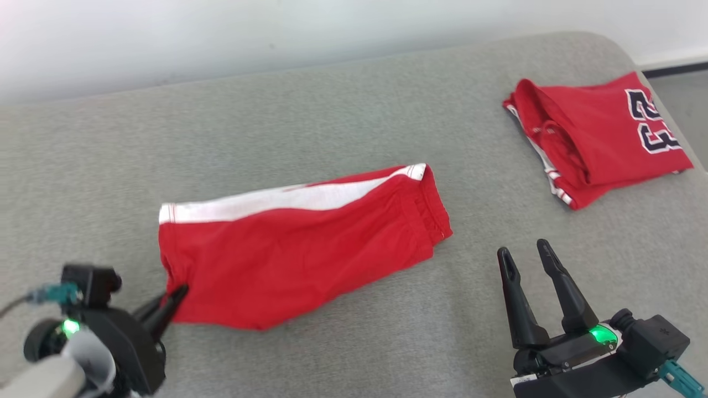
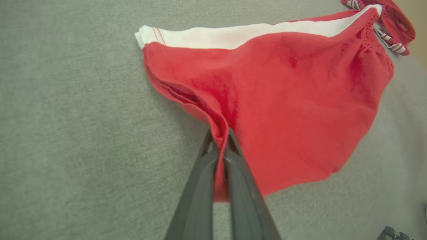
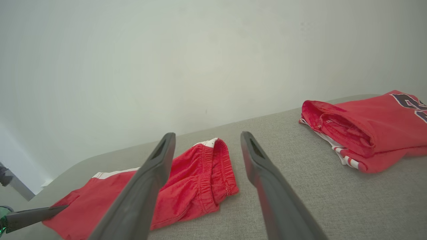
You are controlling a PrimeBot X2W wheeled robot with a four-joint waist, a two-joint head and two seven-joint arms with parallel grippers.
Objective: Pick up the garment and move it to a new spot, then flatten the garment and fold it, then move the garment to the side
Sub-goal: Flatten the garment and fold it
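On the grey mat [image 1: 354, 110], the left gripper [image 2: 220, 133] clamps the hem of the shorts [image 1: 298, 243] — a thin pinch that may slip when pulled; the right gripper [image 1: 524, 250] gapes empty.

— What kind of place are we looking at?
— A bare indoor room: a grey padded surface [image 1: 332, 110] is sitting against a plain white wall [image 1: 221, 33]. Home or lab, nothing is settling it.
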